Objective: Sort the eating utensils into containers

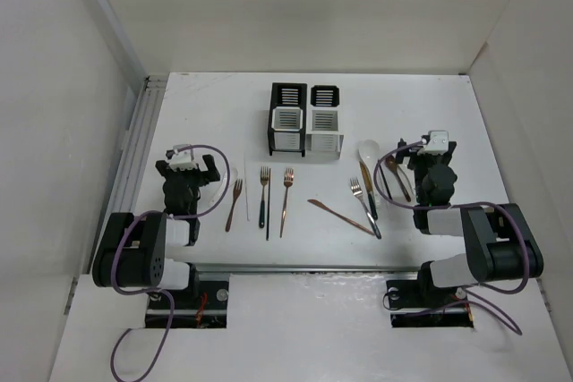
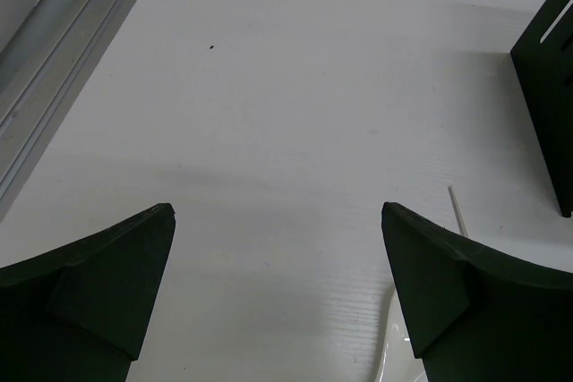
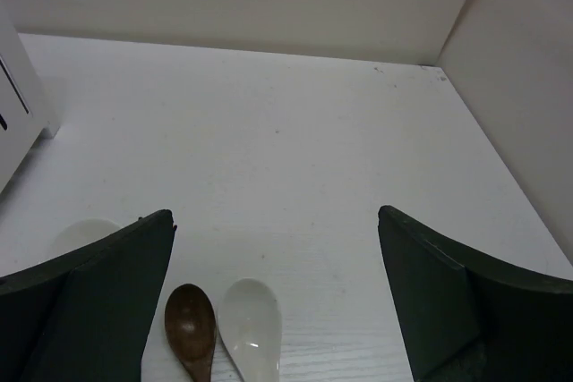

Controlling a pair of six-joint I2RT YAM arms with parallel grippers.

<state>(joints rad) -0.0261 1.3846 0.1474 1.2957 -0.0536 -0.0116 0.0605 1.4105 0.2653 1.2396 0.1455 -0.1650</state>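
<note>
Our left hand [image 2: 277, 221] and right hand [image 3: 274, 221] both gape wide, holding nothing. The utensils [image 1: 286, 201] lie on the surface [image 1: 206, 114] between them, nearer than the black container [image 1: 288, 94] and the white container [image 1: 325, 142], which stand side by side.

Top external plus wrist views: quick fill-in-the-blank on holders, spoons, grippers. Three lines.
In the top view, the black holder stands to the ____ of the white holder.
In the right wrist view, the spoon beside the brown spoon is ____.
The left gripper and right gripper are both ____, holding nothing.
Missing words: left; white; open.
</note>
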